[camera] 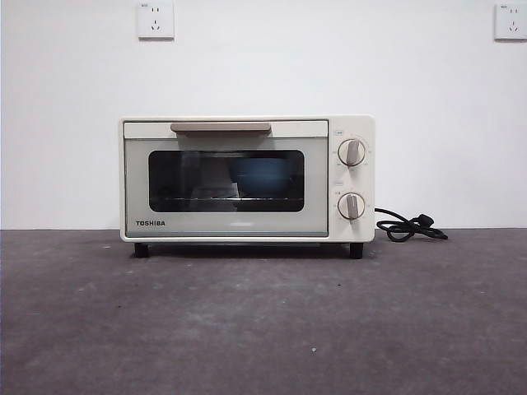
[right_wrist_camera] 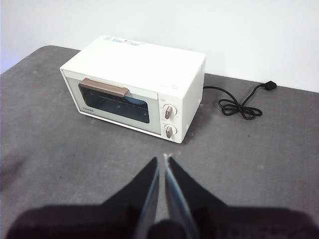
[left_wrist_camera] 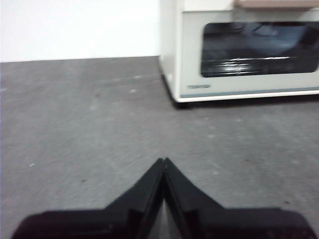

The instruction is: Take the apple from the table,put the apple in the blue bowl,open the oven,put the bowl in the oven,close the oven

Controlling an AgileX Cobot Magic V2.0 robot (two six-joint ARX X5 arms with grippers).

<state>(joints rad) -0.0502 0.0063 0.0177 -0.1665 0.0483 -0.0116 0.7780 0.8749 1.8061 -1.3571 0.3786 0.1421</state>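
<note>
Bare grey bench [camera: 263,329] in front; behind it the cream oven [camera: 247,178], door closed, the blue bowl [camera: 259,177] dimly visible inside. The apple cannot be seen. The oven looks rigid and heavy; its bar handle [camera: 221,127] offers the grip. Left gripper [left_wrist_camera: 164,162] and right gripper [right_wrist_camera: 160,160] hover clear, jaws clenched, empty.
</note>
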